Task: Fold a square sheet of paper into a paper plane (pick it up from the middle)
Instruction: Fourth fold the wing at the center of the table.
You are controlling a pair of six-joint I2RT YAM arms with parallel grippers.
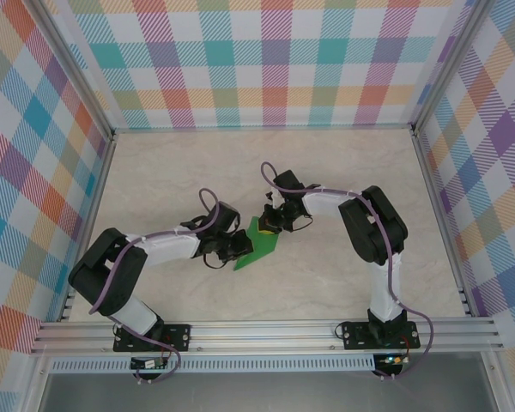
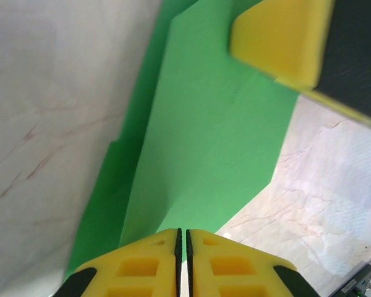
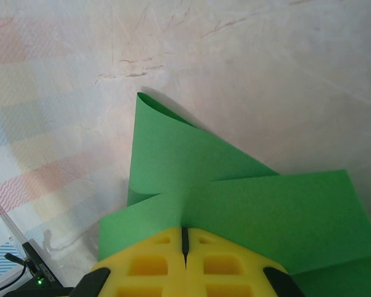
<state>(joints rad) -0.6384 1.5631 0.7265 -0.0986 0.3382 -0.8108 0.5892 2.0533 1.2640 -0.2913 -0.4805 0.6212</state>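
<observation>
The paper (image 1: pixel 259 245) lies near the middle of the tabletop (image 1: pixel 197 163), partly folded into a slanted shape with layered flaps; its long axis runs from about 1 o'clock to 7 o'clock in the top view. My left jaws meet it at its 8 o'clock edge; my right jaws meet it at its 1 o'clock end; the two come in from opposite sides with the green showing between them.

Through my left wrist camera the paper (image 2: pixel 204 136) stretches away towards 12 o'clock, a creased upper layer over a darker lower one; my left pads (image 2: pixel 142 266) are slightly apart with a narrow gap between them, and the paper's near corner runs into that gap, but I am not pinching it there; one right pad (image 2: pixel 278 37) sits on the far end at 1 o'clock.

Through my right wrist camera my right pads (image 3: pixel 148 266) are pressed together on the paper (image 3: pixel 235 198); one flap curls up off the tabletop towards 11 o'clock, its fold rounded rather than sharp; another layer spreads flat towards 3 o'clock.

Plaid walls (image 1: pixel 275 60) stand around the tabletop.
</observation>
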